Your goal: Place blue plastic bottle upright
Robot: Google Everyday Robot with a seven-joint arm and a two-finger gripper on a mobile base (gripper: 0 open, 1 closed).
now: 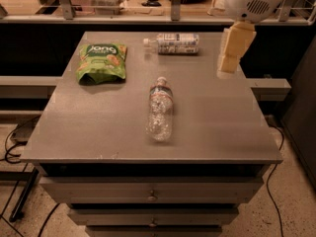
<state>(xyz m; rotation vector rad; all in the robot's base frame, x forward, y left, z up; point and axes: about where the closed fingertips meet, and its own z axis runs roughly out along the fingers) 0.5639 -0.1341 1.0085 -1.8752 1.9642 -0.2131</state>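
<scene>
The blue plastic bottle (174, 43) lies on its side near the far edge of the grey table (98, 127), with its white cap pointing left and a wide pale label around its body. My gripper (233, 53) hangs above the table's far right part, to the right of that bottle and apart from it. It holds nothing that I can see.
A crinkled clear bottle (159, 110) with a red-and-dark band lies in the middle of the table, cap away from me. A green snack bag (101, 62) lies at the far left. Drawers sit below the tabletop, and cables run over the floor at the left.
</scene>
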